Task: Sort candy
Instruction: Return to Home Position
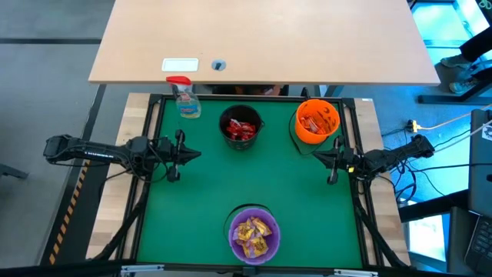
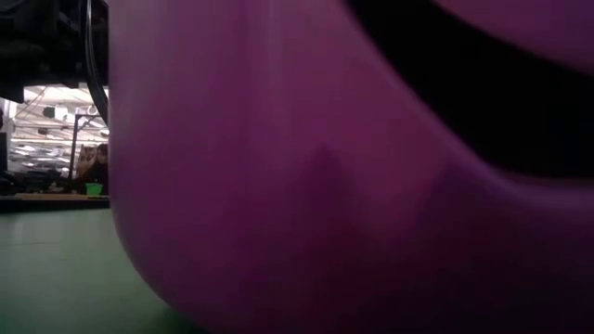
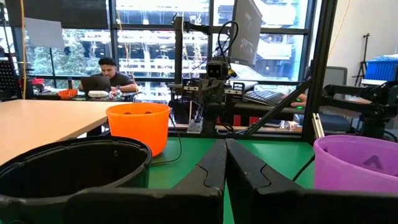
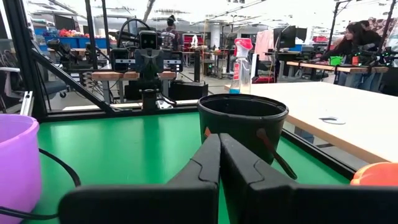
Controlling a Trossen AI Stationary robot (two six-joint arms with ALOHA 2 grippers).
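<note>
Candy lies sorted in three bowls on the green table (image 1: 192, 223). Red candy (image 1: 240, 129) fills the black bowl (image 1: 241, 125) at the far middle. Orange candy (image 1: 317, 123) is in the orange bowl (image 1: 317, 121) at the far right. Yellow candy (image 1: 254, 235) is in the purple bowl (image 1: 254, 233) at the near middle. My left gripper (image 1: 198, 155) is shut at the table's left edge, pointing right, holding nothing. My right gripper (image 1: 315, 155) is shut at the right edge, pointing left, holding nothing. Both show shut in their wrist views (image 3: 225, 144) (image 4: 220, 138).
A spray bottle (image 1: 184, 98) with a red trigger stands at the far left corner of the table. A tan table (image 1: 261, 38) lies beyond the far edge. The purple bowl's wall (image 2: 325, 186) fills the low view. People sit at desks in the room behind.
</note>
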